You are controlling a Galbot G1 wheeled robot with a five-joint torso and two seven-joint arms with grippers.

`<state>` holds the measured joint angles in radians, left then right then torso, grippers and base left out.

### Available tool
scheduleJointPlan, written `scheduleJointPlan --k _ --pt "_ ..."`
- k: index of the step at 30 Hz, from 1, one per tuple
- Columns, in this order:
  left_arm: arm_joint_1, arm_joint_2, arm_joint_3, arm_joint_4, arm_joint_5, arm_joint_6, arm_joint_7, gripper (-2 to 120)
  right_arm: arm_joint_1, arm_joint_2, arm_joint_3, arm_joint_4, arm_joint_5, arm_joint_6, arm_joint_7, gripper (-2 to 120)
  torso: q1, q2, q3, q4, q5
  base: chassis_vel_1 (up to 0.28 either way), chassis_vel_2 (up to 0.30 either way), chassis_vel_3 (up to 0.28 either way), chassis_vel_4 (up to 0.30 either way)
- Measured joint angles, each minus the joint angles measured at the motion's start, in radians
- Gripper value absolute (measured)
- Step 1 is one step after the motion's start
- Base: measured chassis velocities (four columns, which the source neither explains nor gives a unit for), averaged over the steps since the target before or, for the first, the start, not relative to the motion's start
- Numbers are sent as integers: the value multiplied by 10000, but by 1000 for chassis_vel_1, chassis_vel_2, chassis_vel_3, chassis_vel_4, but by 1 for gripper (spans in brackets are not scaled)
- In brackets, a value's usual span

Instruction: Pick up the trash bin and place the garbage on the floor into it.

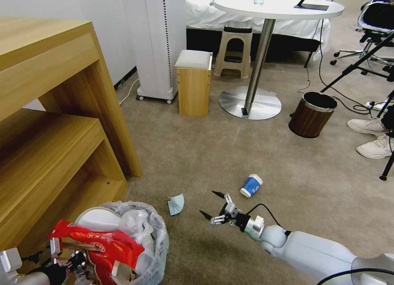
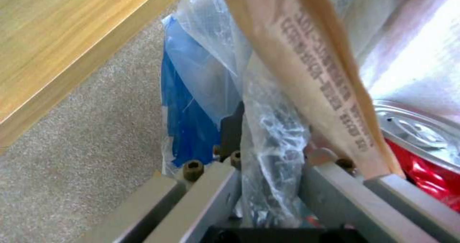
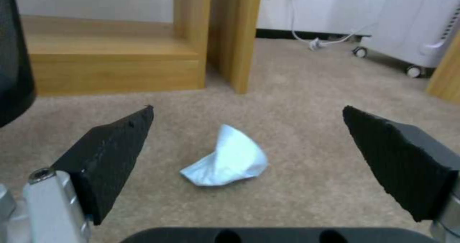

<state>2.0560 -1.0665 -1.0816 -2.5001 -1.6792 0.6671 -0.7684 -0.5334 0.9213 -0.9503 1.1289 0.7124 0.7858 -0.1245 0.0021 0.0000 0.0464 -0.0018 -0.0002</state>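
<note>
A robot works on a beige carpet floor [image 1: 213, 153] beside a wooden shelf unit [image 1: 53, 125] at the left.

The bin [image 1: 158, 240] sits at the near left, lined with a crinkled white bag and already piled with litter, a red wrapper [image 1: 98, 244] lying across the top. The left claw [image 1: 61, 256] is at the bin's near rim. In the left wrist view its fingers [image 2: 211, 189] are closed on the rim and bag liner, so it is gripping the bin.

The right claw [image 1: 215, 205] is at the near centre of the floor, low down, its two black fingers spread wide and holding nothing. Just to its left lies a small pale blue scrap [image 1: 176, 204], folded into a cone shape. In the right wrist view the scrap [image 3: 225, 158] sits between the two fingers [image 3: 115, 153] but farther ahead, not yet within their reach. A blue cup [image 1: 251, 185] lies on its side near the claw's far right.

The step in hand looks like picking up the scrap. To do it well, the right claw should move forward and down until the scrap is squarely between the fingertips, then close on the raised fold rather than the flat edge, since thin paper may slip or press into the pile. The bin stands close by on the left, so the carry would be short.
</note>
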Motion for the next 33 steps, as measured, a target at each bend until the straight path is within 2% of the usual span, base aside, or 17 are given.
scheduleJointPlan --k 11,25,33 --pt "168 -77 -133 0 -14 -4 -1 0 216 531 -647 -343 360 -187 16 100 0 0 0 1 1 0 0 0 0" --pt "353 -159 -230 0 -37 -7 0 0 287 1035 -913 -936 531 -557 323 100 0 0 0 0 2 0 0 0 0" --pt "495 -194 -297 0 -44 -7 3 0 349 1646 -1070 -2045 651 -595 6 100 0 0 0 0 0 0 0 0 0"
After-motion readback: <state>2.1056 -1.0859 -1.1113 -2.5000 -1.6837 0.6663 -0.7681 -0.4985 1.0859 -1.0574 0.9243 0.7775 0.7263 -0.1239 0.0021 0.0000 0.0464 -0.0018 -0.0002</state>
